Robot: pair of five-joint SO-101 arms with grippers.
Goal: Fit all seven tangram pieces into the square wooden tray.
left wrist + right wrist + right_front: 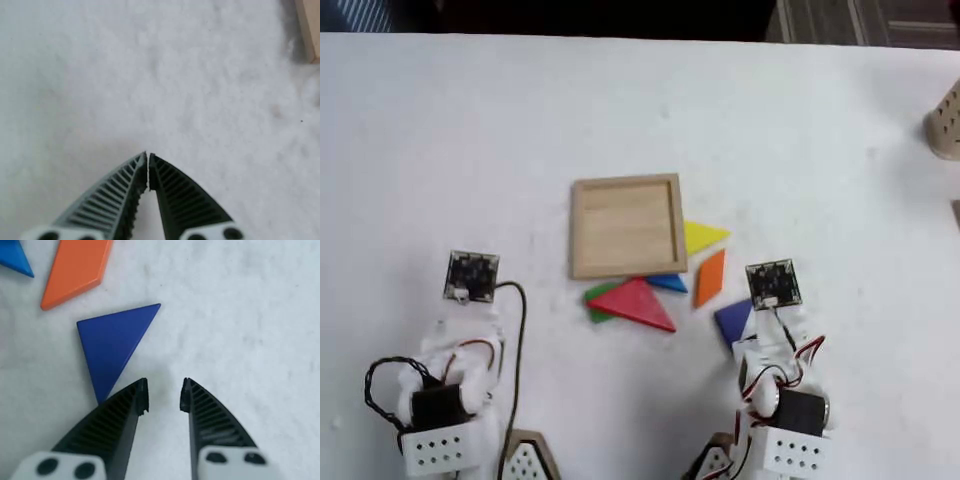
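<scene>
Since you're seemingly targeting dark blue triangle (112, 340), right gripper (164, 392) is hovering parted beside it; left gripper (148, 165) is sitting closed, empty.

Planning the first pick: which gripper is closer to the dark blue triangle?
Right. The right gripper is open right beside the dark blue triangle; the left gripper is shut over the table to the left of and in front of the wooden tray.

One square wooden tray (576, 230). Six tangram pieces show, from its 3 to 6 o'clock: one yellow piece (702, 236), one orange parallelogram (710, 277), one light blue triangle (668, 283), one red triangle (635, 303), one green piece (596, 296), one dark blue triangle (732, 319). Two claws: left claw (148, 162), right claw (164, 395).
</scene>
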